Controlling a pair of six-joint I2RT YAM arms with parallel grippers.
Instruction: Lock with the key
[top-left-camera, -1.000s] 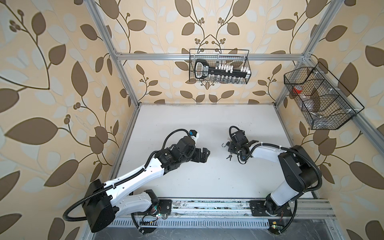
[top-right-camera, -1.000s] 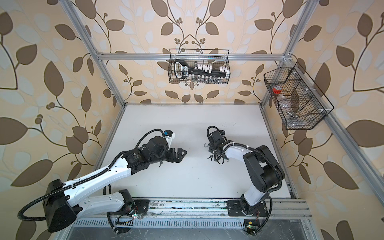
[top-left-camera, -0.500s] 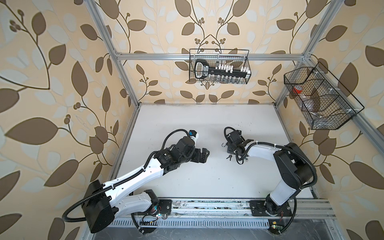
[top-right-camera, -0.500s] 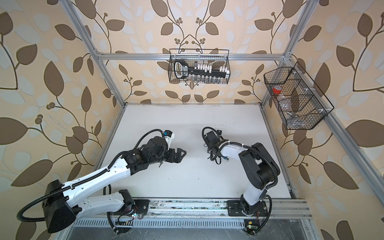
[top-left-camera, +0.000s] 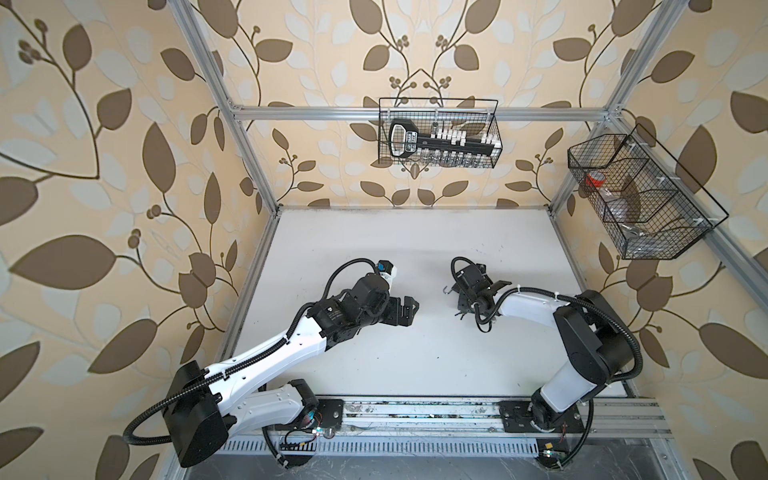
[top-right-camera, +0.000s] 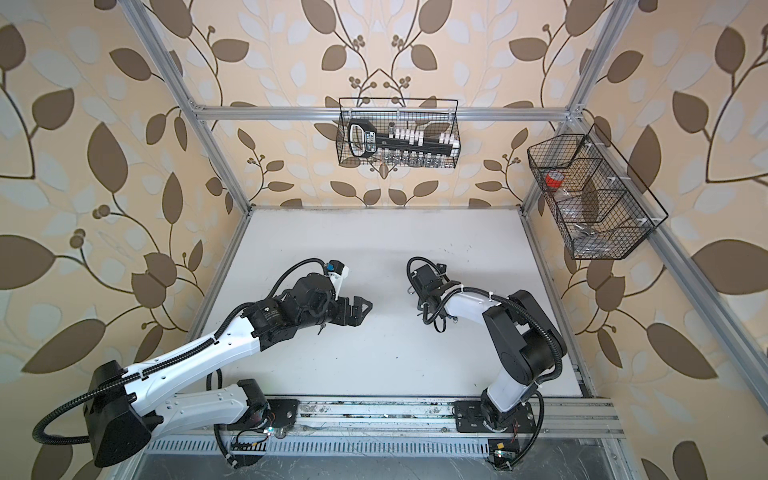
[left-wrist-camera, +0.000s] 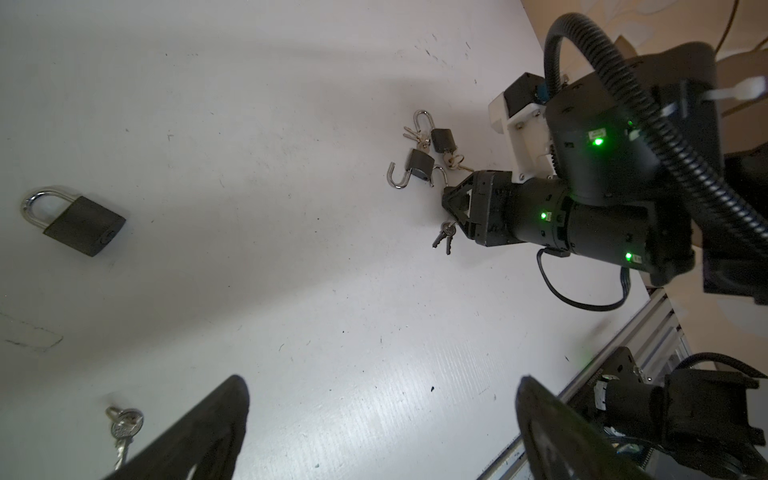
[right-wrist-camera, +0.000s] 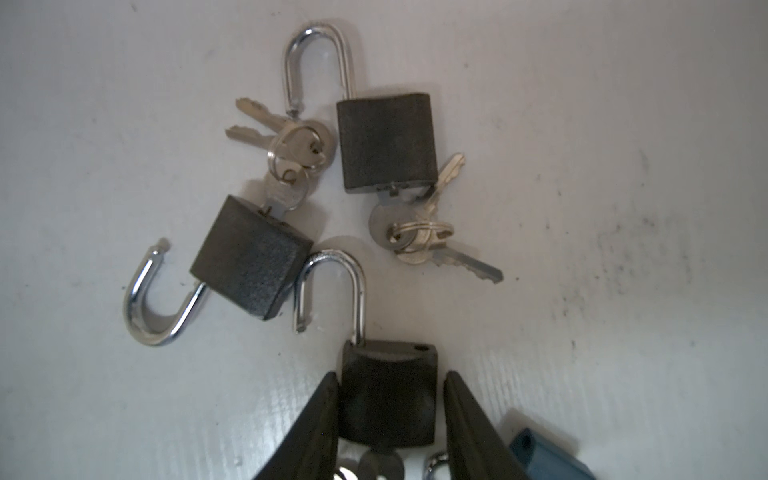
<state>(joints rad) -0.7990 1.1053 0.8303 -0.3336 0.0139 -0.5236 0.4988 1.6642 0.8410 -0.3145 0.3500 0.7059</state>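
Both top views: high overhead, looking down on whole table (top-left-camera: 415, 237), near-identical. Left wrist: low, looks across at right arm (left-wrist-camera: 602, 224) and padlocks (left-wrist-camera: 422, 164). Right wrist: close-up on same padlocks.

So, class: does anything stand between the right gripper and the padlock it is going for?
Nothing visible does. The padlock sits with its body between the fingers of the right gripper, its shackle open. A second padlock and a third padlock, keys in them, lie farther out, clear of the fingers.
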